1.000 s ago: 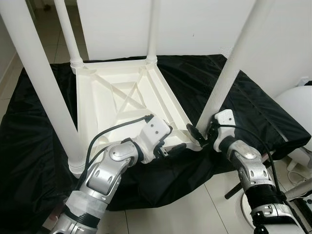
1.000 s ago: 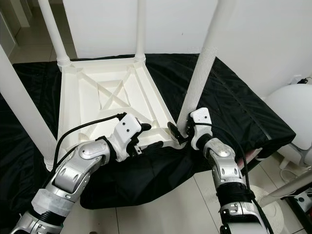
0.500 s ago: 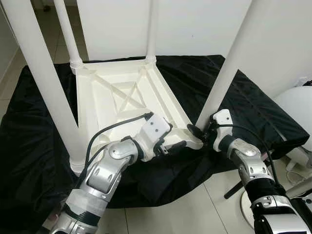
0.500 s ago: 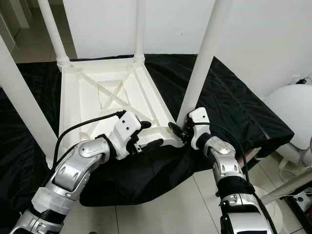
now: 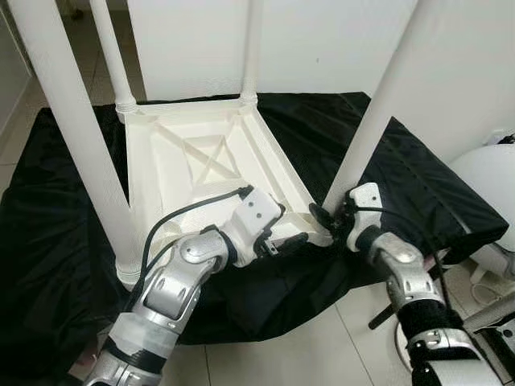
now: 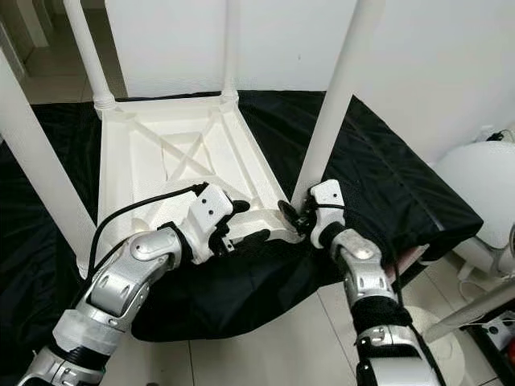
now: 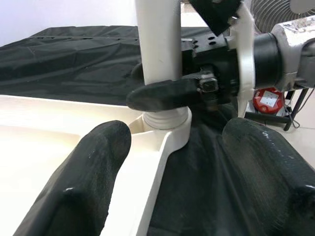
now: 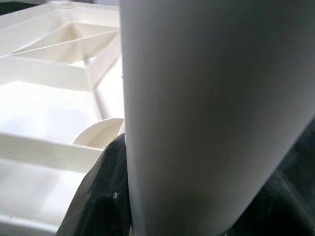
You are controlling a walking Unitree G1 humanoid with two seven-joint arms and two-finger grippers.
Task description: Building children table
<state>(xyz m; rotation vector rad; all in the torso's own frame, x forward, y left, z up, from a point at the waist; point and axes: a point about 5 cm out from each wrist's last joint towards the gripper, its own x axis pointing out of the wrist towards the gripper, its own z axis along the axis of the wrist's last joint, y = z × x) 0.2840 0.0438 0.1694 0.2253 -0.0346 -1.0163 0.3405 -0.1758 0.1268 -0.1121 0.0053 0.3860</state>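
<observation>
All four white table legs [image 5: 374, 112] run out past the edges of both eye views, so their far ends cannot be seen. In the right wrist view the near leg [image 8: 216, 113] is a blurred white mass hiding most of the right gripper's fingers [image 8: 106, 196].

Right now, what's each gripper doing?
Left gripper: open, straddling the tabletop's near rim.
Right gripper: shut on the near-right table leg at its base.
</observation>
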